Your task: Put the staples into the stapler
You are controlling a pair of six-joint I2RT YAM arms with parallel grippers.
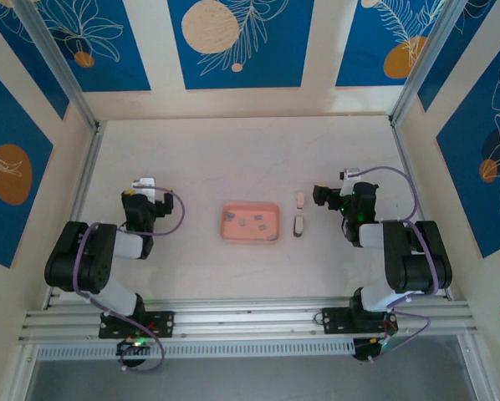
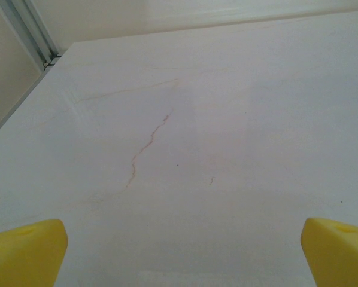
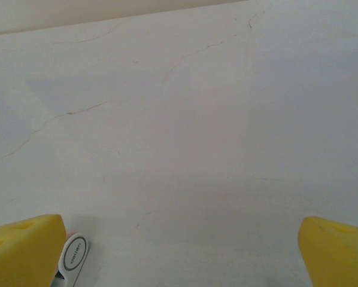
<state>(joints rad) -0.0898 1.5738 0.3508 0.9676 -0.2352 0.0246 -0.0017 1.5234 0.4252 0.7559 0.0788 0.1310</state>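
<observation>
On white cracked table (image 1: 200, 159) — pink tray (image 1: 250, 205) holds staples (image 1: 242, 223); blue floral walls (image 1: 233, 42).

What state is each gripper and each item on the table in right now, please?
left gripper: open, holding nothing.
right gripper: open, holding nothing.
staples: lying loose in the pink tray, not loaded.
stapler: lying on the table right of the tray; too small to tell if open.
pale block: lying just beyond the stapler.
</observation>
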